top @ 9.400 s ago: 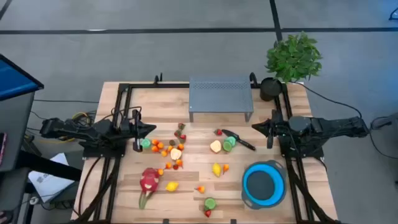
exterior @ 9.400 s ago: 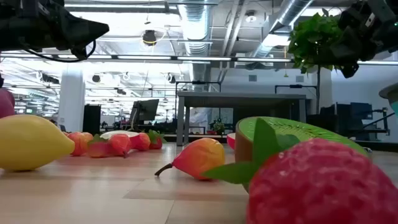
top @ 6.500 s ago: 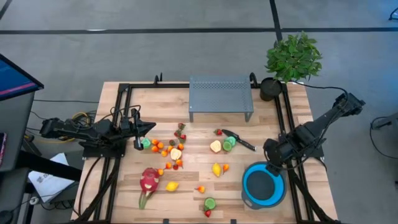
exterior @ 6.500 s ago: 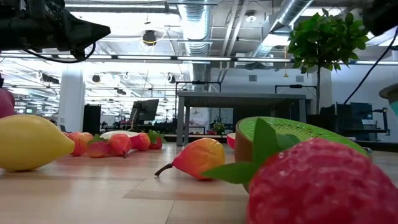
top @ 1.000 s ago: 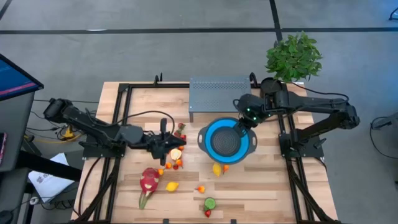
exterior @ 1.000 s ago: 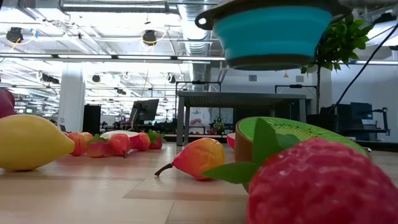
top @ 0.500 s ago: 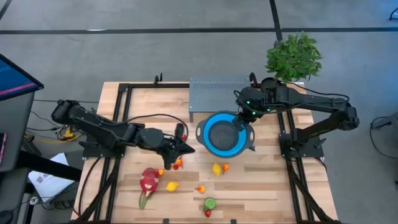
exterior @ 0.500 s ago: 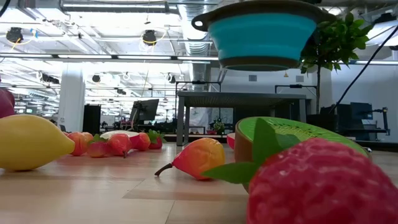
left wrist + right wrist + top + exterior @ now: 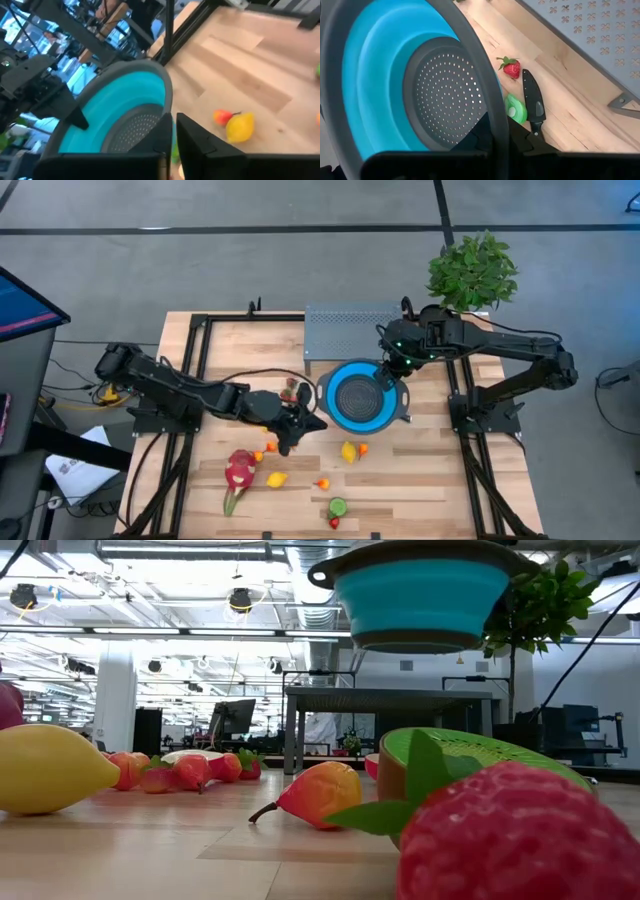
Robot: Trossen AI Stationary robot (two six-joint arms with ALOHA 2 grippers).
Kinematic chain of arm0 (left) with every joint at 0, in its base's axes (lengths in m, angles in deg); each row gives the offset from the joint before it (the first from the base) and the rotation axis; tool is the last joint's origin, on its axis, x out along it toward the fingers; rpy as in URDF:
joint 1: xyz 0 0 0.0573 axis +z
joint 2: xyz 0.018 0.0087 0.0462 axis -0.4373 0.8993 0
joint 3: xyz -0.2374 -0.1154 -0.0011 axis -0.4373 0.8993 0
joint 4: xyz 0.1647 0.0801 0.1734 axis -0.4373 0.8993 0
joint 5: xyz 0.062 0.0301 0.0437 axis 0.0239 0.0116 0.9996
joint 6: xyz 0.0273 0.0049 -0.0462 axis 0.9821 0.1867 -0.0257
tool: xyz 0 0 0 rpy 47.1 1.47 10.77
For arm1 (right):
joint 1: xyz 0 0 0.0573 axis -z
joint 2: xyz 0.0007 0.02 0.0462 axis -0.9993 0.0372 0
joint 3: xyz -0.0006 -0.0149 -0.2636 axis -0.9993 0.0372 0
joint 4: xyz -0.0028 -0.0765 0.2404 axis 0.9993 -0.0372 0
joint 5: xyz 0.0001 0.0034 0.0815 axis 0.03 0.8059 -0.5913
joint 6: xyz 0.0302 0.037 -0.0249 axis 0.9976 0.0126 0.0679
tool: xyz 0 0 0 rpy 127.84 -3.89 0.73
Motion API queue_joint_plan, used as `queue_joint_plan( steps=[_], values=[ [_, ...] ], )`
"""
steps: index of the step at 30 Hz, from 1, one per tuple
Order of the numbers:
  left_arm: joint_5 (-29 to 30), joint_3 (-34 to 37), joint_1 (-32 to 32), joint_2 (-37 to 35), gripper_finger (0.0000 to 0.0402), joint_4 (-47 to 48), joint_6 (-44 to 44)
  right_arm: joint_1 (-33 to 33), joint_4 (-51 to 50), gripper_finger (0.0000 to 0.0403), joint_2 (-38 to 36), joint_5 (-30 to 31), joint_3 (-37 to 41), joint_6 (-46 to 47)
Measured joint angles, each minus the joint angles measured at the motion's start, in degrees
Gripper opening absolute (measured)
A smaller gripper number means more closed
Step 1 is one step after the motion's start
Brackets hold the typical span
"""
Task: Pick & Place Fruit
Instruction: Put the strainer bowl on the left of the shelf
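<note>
I hold the blue colander point(image 9: 322, 395) with the right claw point(image 9: 392, 372), which is closed on its rim. It hangs in the air above the middle of the table point(image 9: 430, 480), just in front of the grey perforated shelf point(image 9: 355, 335). In the low view its underside floats clearly over the wood. Some seconds ago it stood on the table at the front right; in the last half second it has almost not moved, so I think it now waits as a target.

What has changed is the left arm. One second ago the left claw point(image 9: 305, 423) was over the group of small fruits. Now it has travelled toward the colander and is just beside its rim. In the left wrist view the two fingers stand close together with only a narrow gap, but I cannot tell if they are closed or if a small fruit sits between them.

I can see no fruit inside the colander. The dragon fruit point(image 9: 239, 470), a lemon point(image 9: 348, 451) and the other small fruits lie on the table. A strawberry point(image 9: 512, 68) lies under the colander beside the knife point(image 9: 534, 102). My judgement is that the first drop is near, if the left claw carries something.
</note>
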Motion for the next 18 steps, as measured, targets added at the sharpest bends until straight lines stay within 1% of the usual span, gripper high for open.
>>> queue_joint_plan(
  steps=[4, 11, 15, 18],
  values=[
    [3.2, 0.0, -0.1, 2.0, 0.0077, -0.7, 1.4, 0.0, 0.0, 0.0005, 0.0, -0.3, 0.0, 1.4],
    [3.6, 0.0, -1.3, 2.5, 0.0167, -1.2, 1.4, -0.1, -0.1, 0.0005, 0.8, -1.3, -0.1, 2.0],
    [5.5, 0.0, -1.8, 2.5, 0.0197, -1.5, 1.3, -1.0, -2.6, 0.0005, 4.2, -1.3, 0.0, 2.2],
    [5.3, 0.5, -1.8, 2.5, 0.0208, -1.3, 0.2, -2.6, -0.6, 0.0005, 8.3, -1.5, 0.0, 1.2]
  ],
)
